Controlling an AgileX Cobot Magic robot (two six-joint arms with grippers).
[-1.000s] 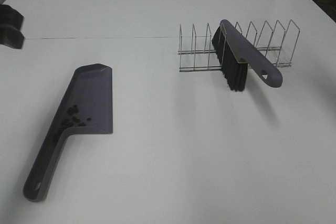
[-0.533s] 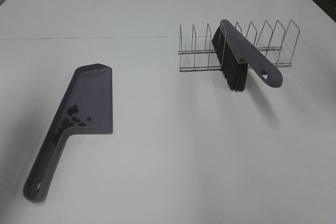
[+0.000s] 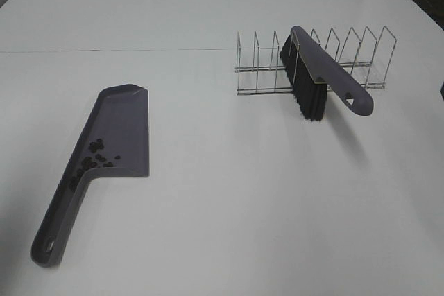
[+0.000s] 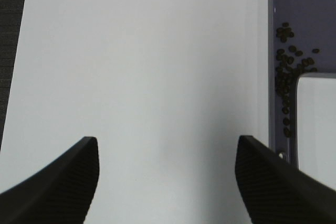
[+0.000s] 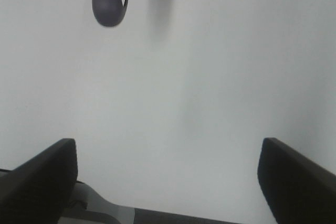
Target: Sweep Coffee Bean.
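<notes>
**Coffee beans lie in the dustpan, both hands open and apart from them**

The coffee beans [image 3: 94,157] sit as a loose dark cluster inside the purple-grey dustpan [image 3: 125,129], gathered at the rear of the pan where it narrows into the handle, with a few trailing down into the channel of the handle. In the left wrist view the same beans [image 4: 287,72] show along the inner wall of the dustpan [image 4: 302,9], some spread into the narrow handle channel.

The left hand [image 4: 167,174] is spread wide, its two dark fingers far apart with only bare white table [image 4: 142,66] between them. It grips nothing. The beans lie off to one side of it, beyond one fingertip [image 4: 262,166] and further ahead; that finger is well above the height of the dustpan's handle, not touching it.

The dustpan lies flat on the table [image 3: 229,199] at the left of the high view, its handle pointing toward the near edge. Well apart from it, on the right, a brush [image 3: 316,74] with black bristles leans in a wire rack [image 3: 260,67], bristles down and handle angled toward the near right.

The right hand [image 5: 168,177] is also wide open and empty, over bare table. The end of the brush handle [image 5: 110,1], with its hanging hole, shows ahead of it, not touching. Neither hand shows in the high view.
</notes>
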